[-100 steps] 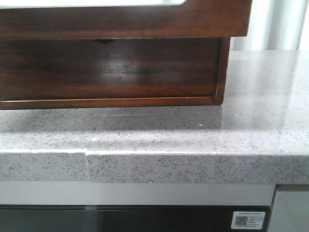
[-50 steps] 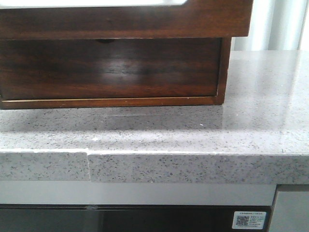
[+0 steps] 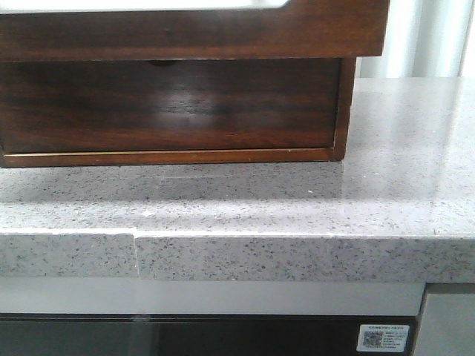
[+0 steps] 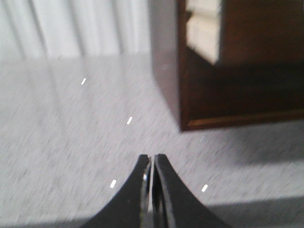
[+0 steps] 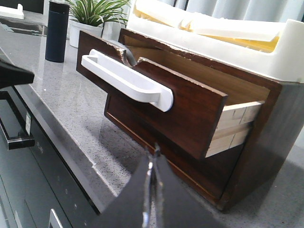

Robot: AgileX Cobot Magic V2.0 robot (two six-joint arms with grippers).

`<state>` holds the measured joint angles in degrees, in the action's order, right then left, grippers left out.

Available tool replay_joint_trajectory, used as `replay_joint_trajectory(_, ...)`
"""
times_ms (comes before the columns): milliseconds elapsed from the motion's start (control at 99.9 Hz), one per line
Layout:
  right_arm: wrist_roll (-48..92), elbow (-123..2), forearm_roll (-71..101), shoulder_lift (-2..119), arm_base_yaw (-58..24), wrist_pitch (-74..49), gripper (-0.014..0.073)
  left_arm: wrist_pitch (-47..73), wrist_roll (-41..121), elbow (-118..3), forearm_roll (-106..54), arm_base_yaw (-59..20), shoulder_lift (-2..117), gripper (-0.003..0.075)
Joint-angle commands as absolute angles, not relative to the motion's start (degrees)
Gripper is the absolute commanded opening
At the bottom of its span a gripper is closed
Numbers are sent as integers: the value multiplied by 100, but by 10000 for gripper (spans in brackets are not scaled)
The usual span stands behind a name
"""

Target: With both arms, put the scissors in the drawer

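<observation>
The drawer is the chest's upper one, a glossy dark-brown front with a white strip along its top. It stands pulled out, overhanging the lower front. In the right wrist view the drawer is open with a white bar along its top edge, and its pale wood inside has a grey, curved object sticking up at the far end. My right gripper is shut and empty, low in front of the chest. My left gripper is shut and empty over the counter, near the chest's corner; that view is blurred. No scissors show in any view.
The chest sits on a grey speckled counter with a front edge and dark appliance fronts below. A cream foam block lies on the chest. A black bottle and a potted plant stand beyond it.
</observation>
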<state>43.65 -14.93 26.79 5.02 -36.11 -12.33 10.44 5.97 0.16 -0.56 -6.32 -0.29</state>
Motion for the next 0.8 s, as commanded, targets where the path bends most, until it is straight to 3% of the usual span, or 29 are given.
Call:
replay_joint_trajectory(0,4372,-1639,2754,553,-3616,-820,-57,1124,625,145,-164,-322,-211,-19)
replay_joint_trajectory(120,4372,-1639,2754,553,-3616,-820,-57,1695,625,145,-186,-155,-211,-19)
replay_joint_trajectory(791,4372,-1639,2754,553,-3616,-820,-57,1624,625,145,-254,-169,-211,-19)
